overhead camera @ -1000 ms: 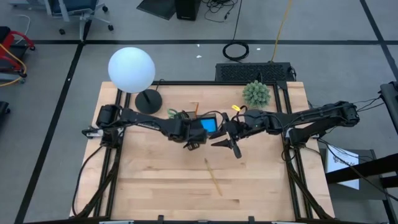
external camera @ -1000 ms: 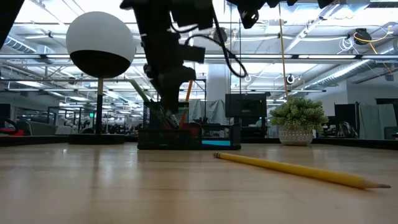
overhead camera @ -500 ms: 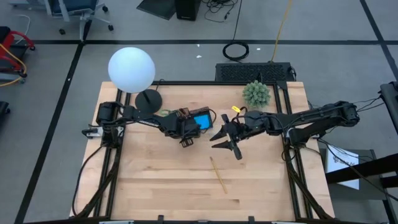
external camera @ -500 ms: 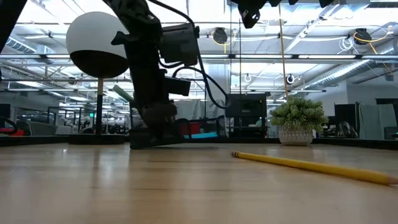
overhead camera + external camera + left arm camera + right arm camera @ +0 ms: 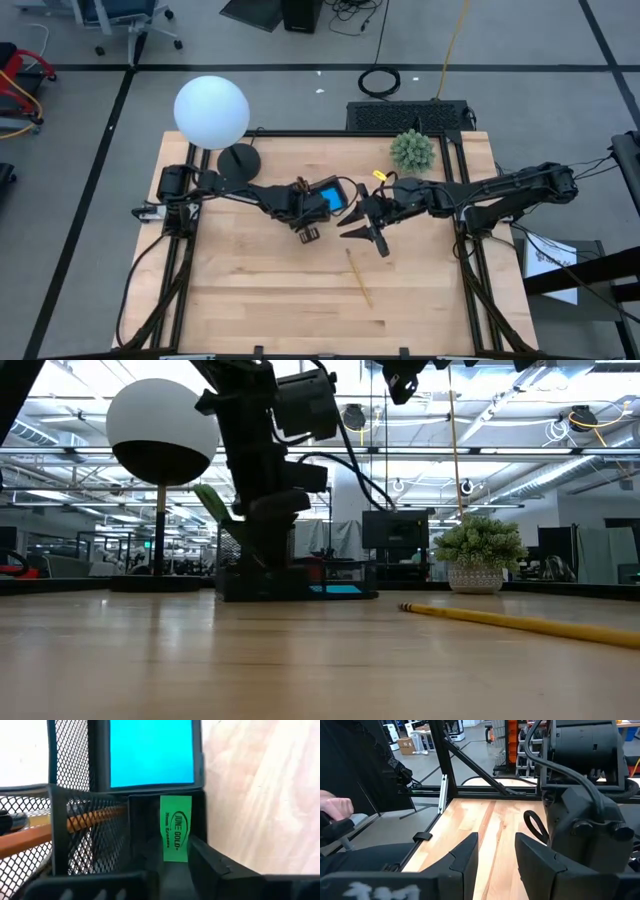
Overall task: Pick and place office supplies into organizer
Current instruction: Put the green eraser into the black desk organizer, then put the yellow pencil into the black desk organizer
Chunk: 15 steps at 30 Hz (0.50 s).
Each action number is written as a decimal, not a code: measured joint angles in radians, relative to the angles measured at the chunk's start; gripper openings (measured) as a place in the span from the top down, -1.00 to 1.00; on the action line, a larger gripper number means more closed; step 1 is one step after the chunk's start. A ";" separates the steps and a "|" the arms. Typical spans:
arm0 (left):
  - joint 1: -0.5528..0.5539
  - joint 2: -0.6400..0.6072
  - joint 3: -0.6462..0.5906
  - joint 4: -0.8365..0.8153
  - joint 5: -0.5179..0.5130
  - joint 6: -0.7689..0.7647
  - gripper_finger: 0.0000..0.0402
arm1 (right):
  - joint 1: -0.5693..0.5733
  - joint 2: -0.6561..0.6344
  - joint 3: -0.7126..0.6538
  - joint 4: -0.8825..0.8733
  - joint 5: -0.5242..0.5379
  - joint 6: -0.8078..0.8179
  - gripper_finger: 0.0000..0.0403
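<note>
The left gripper point(image 5: 308, 228) is hanging directly over the near edge of the black mesh organizer point(image 5: 322, 196) at mid-table, and its fingers are slightly parted and opening. Inside the organizer a blue sticky pad point(image 5: 151, 752) is lying flat, a small green eraser point(image 5: 175, 828) is sitting in the compartment just beside it, and an orange pencil point(image 5: 60, 826) is resting behind the mesh wall. The right gripper point(image 5: 366, 229) is waiting just right of the organizer with its fingers parted and nothing between them, while a yellow pencil point(image 5: 359, 278) is lying loose on the wooden table point(image 5: 250, 290), nearer and to the right.

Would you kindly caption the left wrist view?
Green eraser and blue sticky pad in the mesh organizer.
</note>
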 joint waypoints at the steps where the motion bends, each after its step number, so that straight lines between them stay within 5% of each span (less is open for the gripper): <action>1: 0.000 0.000 0.003 0.000 0.000 0.002 0.64 | 0.000 0.000 0.000 0.000 0.000 0.000 0.41; 15: 0.000 -0.003 0.006 -0.062 -0.018 -0.021 0.14 | 0.000 0.000 0.000 0.000 0.000 -0.002 0.41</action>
